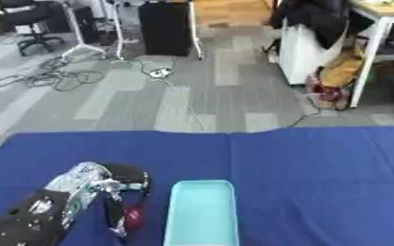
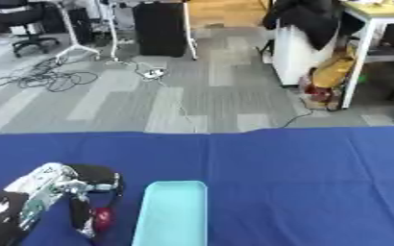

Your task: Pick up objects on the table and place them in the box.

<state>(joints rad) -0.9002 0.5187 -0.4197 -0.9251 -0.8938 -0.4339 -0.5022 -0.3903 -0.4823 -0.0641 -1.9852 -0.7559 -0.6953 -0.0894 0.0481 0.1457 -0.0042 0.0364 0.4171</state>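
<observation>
My left hand [image 1: 108, 192] comes in from the lower left of the worktop [image 1: 318, 182], which is covered in blue cloth. Its fingers [image 1: 115, 211] are curled downward around a small red object [image 1: 134, 217]. I can only see a rounded red patch of that object below the fingers, so I cannot say what it is. From my view the grasp looks closed on the red thing, with the thumb side hidden behind the silver knuckles. I cannot tell whether the object is touching the cloth or lifted off it.

Just to the right of the hand lies the box [image 1: 202, 211], a pale turquoise tray with rounded corners, its long side running away from me. The hand and the red object are close beside its left wall but outside it. The right hand shows in neither view.
</observation>
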